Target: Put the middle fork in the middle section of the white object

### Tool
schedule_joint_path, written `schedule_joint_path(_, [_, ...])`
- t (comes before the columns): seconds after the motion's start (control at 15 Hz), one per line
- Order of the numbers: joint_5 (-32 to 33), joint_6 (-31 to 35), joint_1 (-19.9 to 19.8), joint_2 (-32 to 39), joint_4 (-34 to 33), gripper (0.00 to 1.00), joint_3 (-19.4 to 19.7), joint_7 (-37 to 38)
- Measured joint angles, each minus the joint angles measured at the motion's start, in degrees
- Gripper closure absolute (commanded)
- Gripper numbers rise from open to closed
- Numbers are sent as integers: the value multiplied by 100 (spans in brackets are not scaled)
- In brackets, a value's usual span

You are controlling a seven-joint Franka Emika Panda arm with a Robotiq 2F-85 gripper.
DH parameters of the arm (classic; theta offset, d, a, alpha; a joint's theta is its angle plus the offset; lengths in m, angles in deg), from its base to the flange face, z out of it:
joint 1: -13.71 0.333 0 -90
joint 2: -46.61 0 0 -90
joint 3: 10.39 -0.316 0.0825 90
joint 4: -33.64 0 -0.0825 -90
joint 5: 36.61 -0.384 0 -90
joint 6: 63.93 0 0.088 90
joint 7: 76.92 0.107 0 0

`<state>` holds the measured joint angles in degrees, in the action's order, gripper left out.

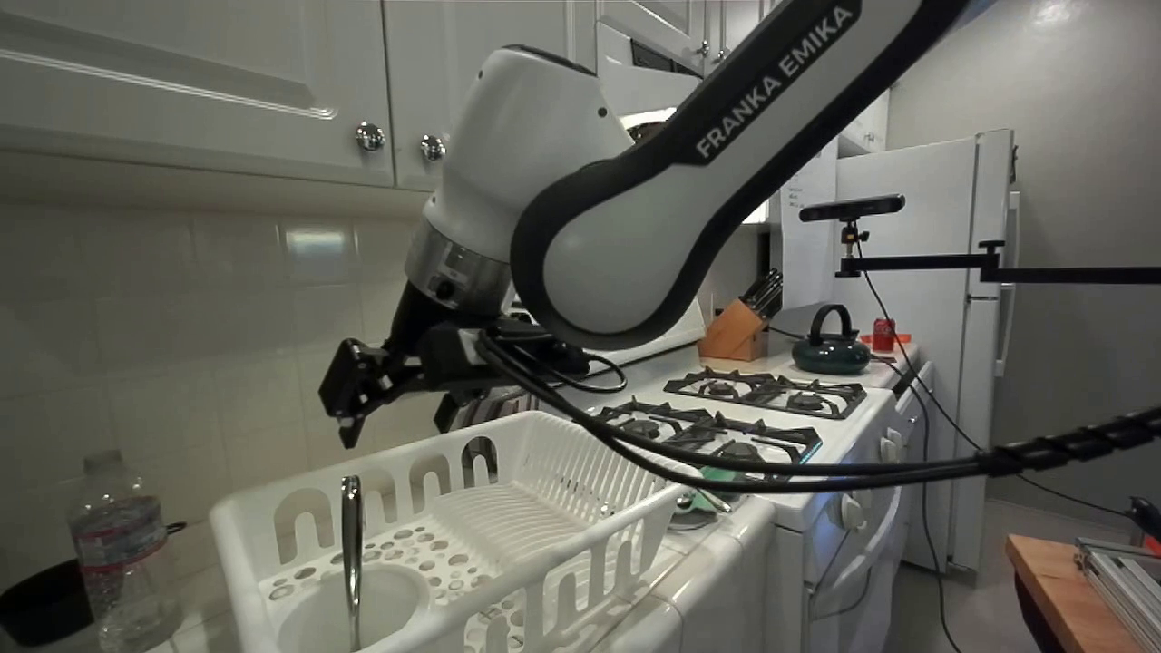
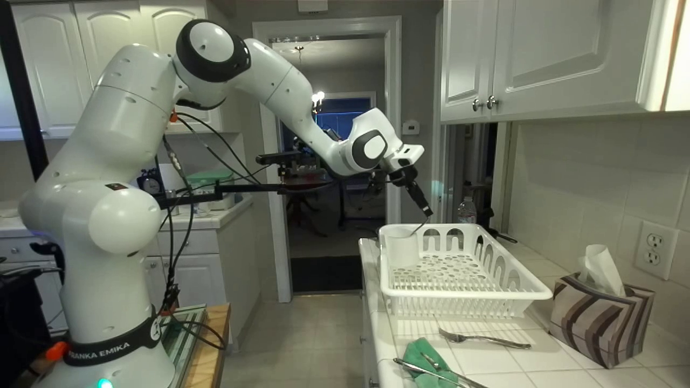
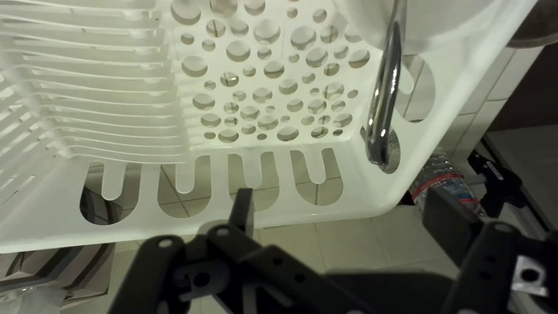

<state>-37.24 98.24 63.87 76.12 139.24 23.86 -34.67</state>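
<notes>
Fingers (image 3: 451, 226) stand wide apart, holding nothing, above the rim of the white rack (image 2: 469, 294); 1 metal utensil (image 1: 352, 544) leans handle-up in its round cup (image 2: 402, 250).

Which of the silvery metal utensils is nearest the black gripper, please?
It's the slender silvery metal utensil tilted in the round white cup of the white plastic dish rack; the others, including the silvery metal fork, lie outside the rack.
</notes>
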Motion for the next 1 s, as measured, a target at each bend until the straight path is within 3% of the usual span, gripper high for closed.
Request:
schedule_joint_path(0.47, [637, -722, -1242, -710, 95, 0, -1193, -85])
schedule_joint_path(1.0, [730, -1041, -2763, -1253, 463, 0, -2514, -524])
